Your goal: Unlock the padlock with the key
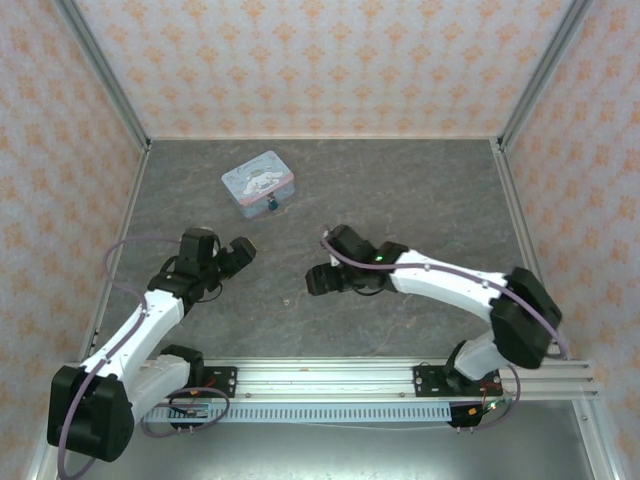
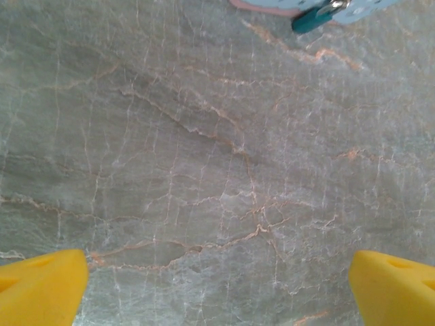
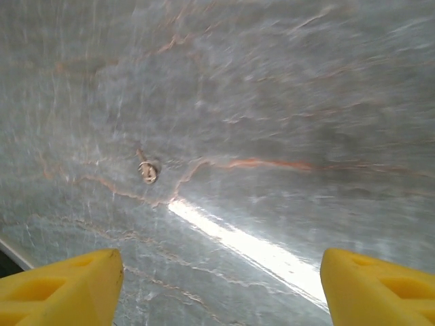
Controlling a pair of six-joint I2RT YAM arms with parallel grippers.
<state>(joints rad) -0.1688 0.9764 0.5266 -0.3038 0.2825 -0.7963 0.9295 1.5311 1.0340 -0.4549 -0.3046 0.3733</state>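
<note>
Left gripper [image 1: 240, 250], left of centre, is spread wide with nothing between its fingers. At upper centre sits the tin [image 1: 258, 180], with the padlock [image 1: 271, 204] touching its near edge. Right gripper [image 1: 318, 280], mid-frame, has its jaws apart too and is empty. The key [image 1: 287, 300] lies on bare floor [image 1: 420, 200] just lower left of it. The walls [image 1: 300, 60] are well off, and there is open room between the arms.

White arms [image 1: 440, 278], black joints [image 1: 525, 320], purple cables [image 1: 128, 242]
</note>
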